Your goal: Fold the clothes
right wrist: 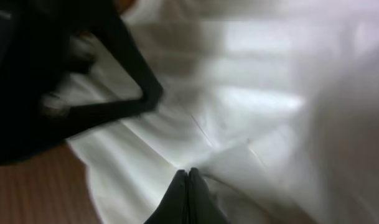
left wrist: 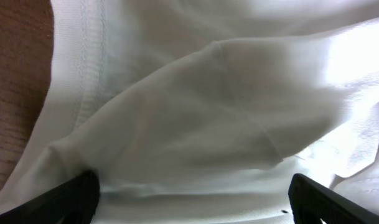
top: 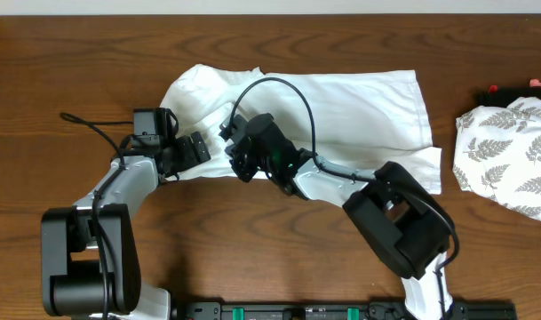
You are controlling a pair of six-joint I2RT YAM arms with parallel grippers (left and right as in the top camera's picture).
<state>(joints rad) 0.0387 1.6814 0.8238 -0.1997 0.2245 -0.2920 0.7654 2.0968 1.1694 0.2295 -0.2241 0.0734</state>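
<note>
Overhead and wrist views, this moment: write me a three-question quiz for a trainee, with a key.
1. True or false: the left gripper is shut over the white T-shirt.
2. What lies on the table to the right of the T-shirt? A) a leaf-patterned cloth B) a blue towel C) a cardboard box
3. Fill in: in the right wrist view, the right gripper has its fingers pressed ___.
Key: 1 false, it stands wide open; 2 A; 3 together, so it is shut.
</note>
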